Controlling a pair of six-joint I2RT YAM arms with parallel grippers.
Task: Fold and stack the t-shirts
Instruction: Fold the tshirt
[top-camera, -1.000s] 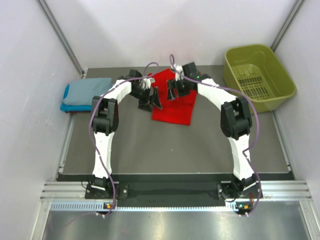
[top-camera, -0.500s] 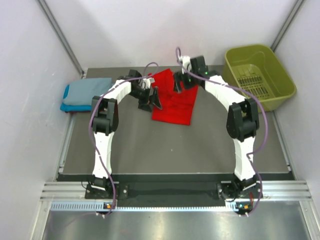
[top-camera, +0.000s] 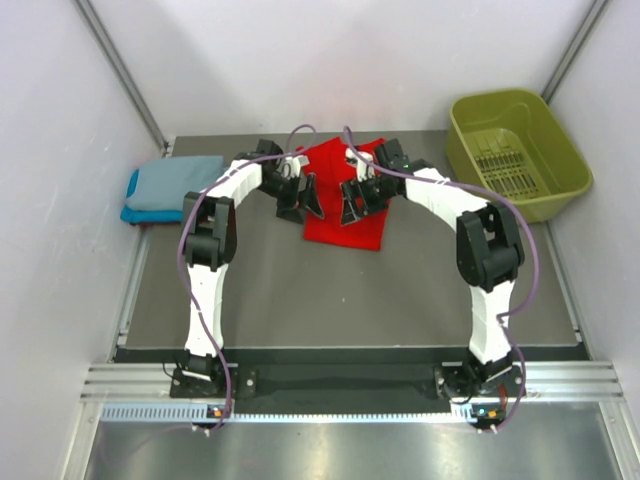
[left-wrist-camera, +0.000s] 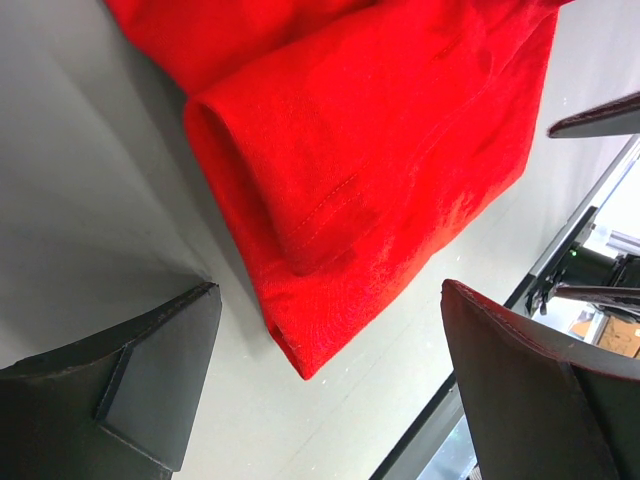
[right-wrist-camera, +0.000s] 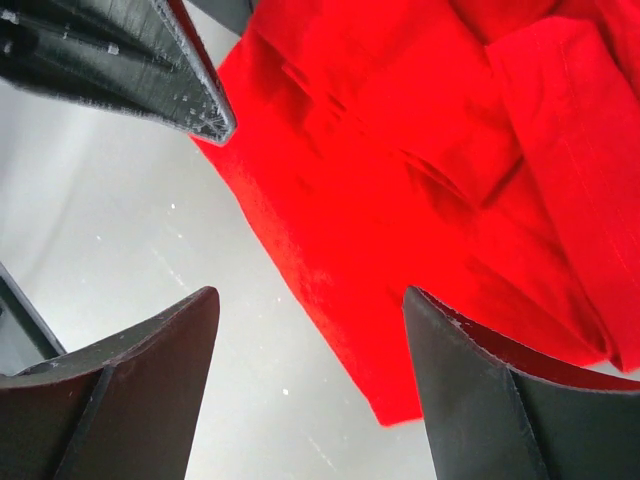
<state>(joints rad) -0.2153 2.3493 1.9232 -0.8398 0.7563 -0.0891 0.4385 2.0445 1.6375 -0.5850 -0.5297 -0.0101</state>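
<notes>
The red t-shirt (top-camera: 352, 230) lies folded on the grey table, behind the middle. My left gripper (top-camera: 302, 206) stands open at the shirt's left edge. In the left wrist view the red t-shirt (left-wrist-camera: 380, 150) has a folded sleeve, and one corner lies between the dark fingers (left-wrist-camera: 130, 385) of my left gripper (left-wrist-camera: 330, 385). My right gripper (top-camera: 357, 204) hovers open over the shirt's middle. In the right wrist view a near corner of the red t-shirt (right-wrist-camera: 420, 190) sits by my right gripper (right-wrist-camera: 310, 385). A folded grey-blue t-shirt (top-camera: 182, 178) rests on a turquoise one (top-camera: 134, 212) at the far left.
An olive-green plastic basket (top-camera: 560, 165) stands at the back right corner. White walls close in the table on the left, back and right. A finger of the left gripper (right-wrist-camera: 150, 60) shows at the top left of the right wrist view.
My right gripper lifted back toward the far side, then came forward and down over the red shirt's middle. The left arm and the shirts have not moved.
</notes>
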